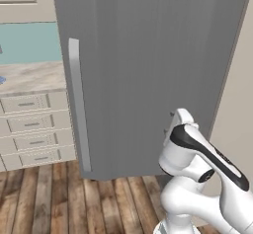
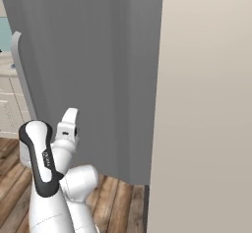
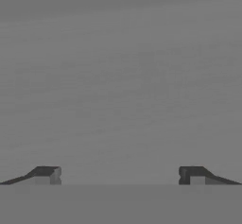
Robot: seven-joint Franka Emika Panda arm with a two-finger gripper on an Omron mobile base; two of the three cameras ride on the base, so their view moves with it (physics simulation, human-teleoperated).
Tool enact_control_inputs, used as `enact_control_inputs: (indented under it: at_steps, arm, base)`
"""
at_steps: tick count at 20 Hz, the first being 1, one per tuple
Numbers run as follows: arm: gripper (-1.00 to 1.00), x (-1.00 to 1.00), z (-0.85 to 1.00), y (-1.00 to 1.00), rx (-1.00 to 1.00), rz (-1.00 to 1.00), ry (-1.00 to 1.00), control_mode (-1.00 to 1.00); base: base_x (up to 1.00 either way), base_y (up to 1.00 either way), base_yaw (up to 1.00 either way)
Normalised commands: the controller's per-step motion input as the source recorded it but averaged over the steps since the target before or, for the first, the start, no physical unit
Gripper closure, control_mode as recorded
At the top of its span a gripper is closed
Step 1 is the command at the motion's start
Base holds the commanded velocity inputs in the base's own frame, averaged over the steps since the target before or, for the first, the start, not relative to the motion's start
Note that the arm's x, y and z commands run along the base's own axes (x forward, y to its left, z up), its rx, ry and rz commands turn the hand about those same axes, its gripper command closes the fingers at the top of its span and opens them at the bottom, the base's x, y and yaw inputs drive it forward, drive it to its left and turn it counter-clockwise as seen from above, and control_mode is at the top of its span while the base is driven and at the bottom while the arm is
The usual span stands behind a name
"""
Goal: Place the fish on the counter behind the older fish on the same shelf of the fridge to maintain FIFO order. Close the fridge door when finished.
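The fridge door (image 1: 148, 70) stands dead ahead of the arm, its flat face square to the hand. The handle (image 1: 79, 104) runs upright at about ten o'clock from the gripper (image 3: 120, 176), whose jaws are spread wide, grasping nothing.

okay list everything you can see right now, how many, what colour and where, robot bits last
fridge door: one, grey, fills the middle, close ahead of the arm
handle: one, silver bar, upright on the door's left edge
counter: one, beige marble, far left
drawers: four, cream, stacked under the counter
wall panel: one, beige, right of the door
floor: brown wood planks, below
gripper: one, dark tips, jaws open, facing the door
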Motion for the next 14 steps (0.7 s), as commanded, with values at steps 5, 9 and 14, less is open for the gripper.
enact_control_inputs:
  at_steps: [5,9,14]
  arm:
    - [-1.00,0.54,0.11,-0.12,0.00,0.01,0.03,-1.00]
    - [-1.00,0.43,0.21,0.00,0.00,-0.04,0.05,-1.00]
    - [-1.00,0.51,0.06,0.00,0.00,-0.11,0.04,-1.00]
  base:
    - [0.00,0.00,0.00]
    - [0.00,0.00,0.00]
    - [0.00,0.00,0.00]
